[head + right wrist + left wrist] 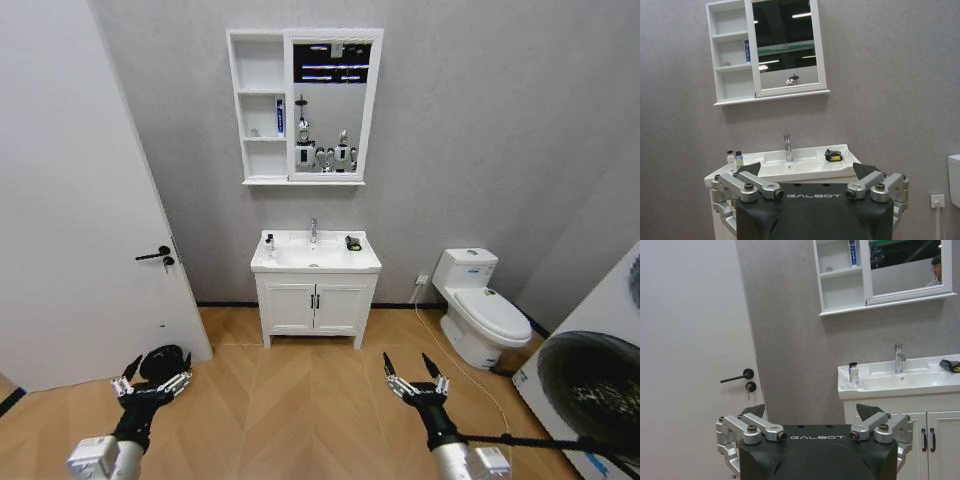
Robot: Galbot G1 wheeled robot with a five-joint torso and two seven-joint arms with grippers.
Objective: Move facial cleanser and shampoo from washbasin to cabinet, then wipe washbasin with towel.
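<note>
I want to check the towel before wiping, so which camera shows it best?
The right wrist view: the small folded black towel with yellow-green edge lies whole on the washbasin. The left wrist view cuts it off at the edge; the head view shows it tiny.

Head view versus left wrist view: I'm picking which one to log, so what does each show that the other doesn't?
Head view alone: the toilet, the floor, and both open grippers, left and right, held low and far from the washbasin.

Left wrist view alone: a close look at the left gripper's open fingers.

Both: the door, the cabinet, the washbasin with its tap, a bottle on one end and the towel on the other.
</note>
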